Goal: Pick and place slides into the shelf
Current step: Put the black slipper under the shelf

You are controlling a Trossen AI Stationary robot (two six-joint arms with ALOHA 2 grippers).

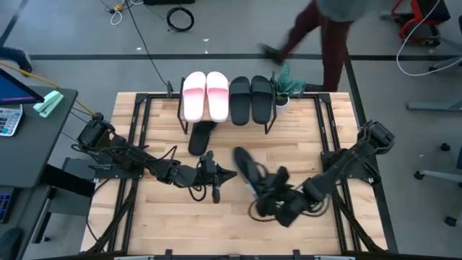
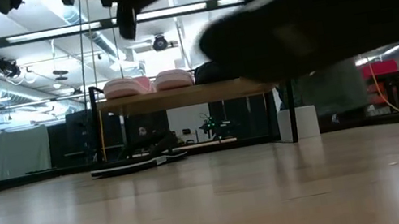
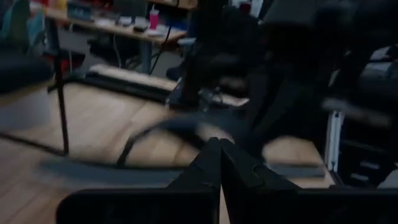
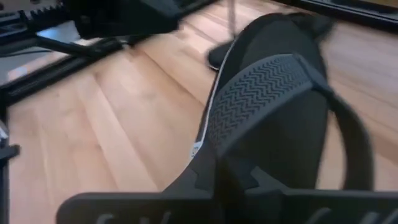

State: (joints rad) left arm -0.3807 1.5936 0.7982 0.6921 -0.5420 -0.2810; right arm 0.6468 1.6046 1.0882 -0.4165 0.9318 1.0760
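Note:
The shelf [image 2: 180, 97] stands at the table's far side with two pale pink slides [image 1: 205, 94] and two black slides [image 1: 251, 99] lying on its plank top. Another black slide [image 1: 201, 137] lies flat on the table, partly under the shelf. My right gripper [image 1: 268, 189] is shut on a further black slide [image 1: 249, 167] right of the table's middle. My left gripper [image 1: 232, 173], shut and empty, hovers just left of that slide; its own view shows its fingers [image 3: 219, 163] closed together. My right gripper holds the black slide by the end nearest the gripper [image 4: 208, 163], pinched between the two fingers. They come from the table's near right, along the slide's length. The ribbed strap [image 4: 267, 90] lies beyond the fingers. In the low view the slide [image 2: 329, 7] hangs clear of the table.
A small potted plant [image 1: 285, 83] stands at the shelf's right end. A person [image 1: 325, 36] walks past beyond the far edge. Black frame rails run along the table's left and right sides. Bare wood lies along the near part of the table.

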